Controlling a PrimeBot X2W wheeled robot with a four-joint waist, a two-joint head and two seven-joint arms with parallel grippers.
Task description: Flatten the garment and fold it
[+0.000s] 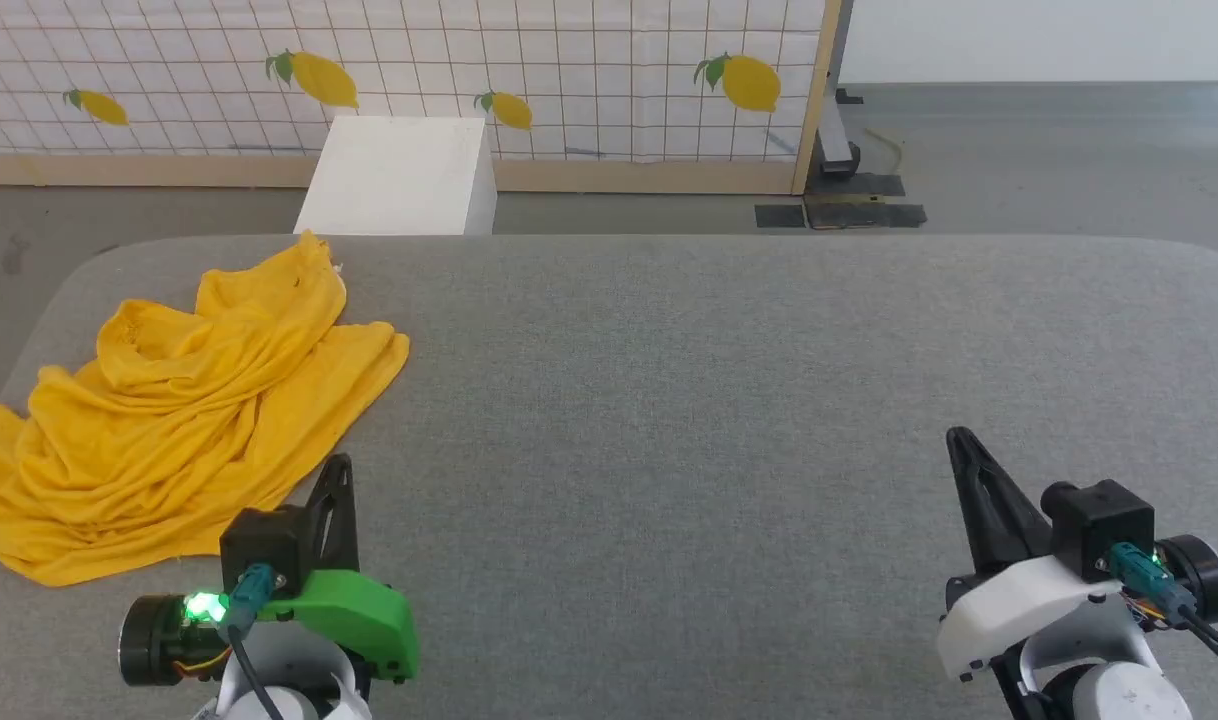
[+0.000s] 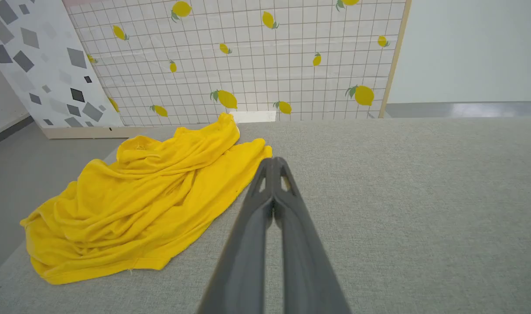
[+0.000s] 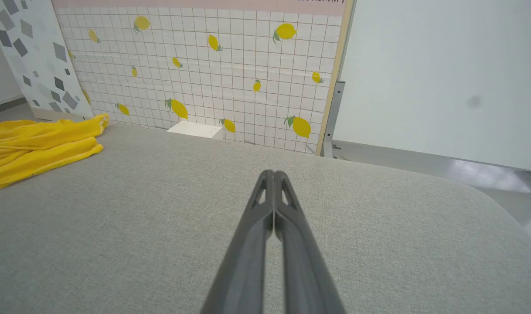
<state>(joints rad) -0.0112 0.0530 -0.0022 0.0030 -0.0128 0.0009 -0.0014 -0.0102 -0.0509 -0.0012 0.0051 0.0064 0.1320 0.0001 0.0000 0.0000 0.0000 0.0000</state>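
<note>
**Garment** [image 1: 169, 420]: mustard-yellow cloth, crumpled in loose folds. It lies on the far left part of the grey worktop [image 1: 689, 380], reaching its left rim.

**Left gripper** [image 1: 341, 462]: raised at the near left, with its fingers pointing away from the robot. The tips are well above the height of the garment. Jaws pressed together, holding nothing.

**Right gripper** [image 1: 957, 436]: at the near right, well apart from the garment, fingers leaning slightly leftward. Jaws pressed together, empty.

**Behind the worktop**: a white box [image 1: 399, 175] and a lemon-printed tile panel [image 1: 569, 80].
</note>
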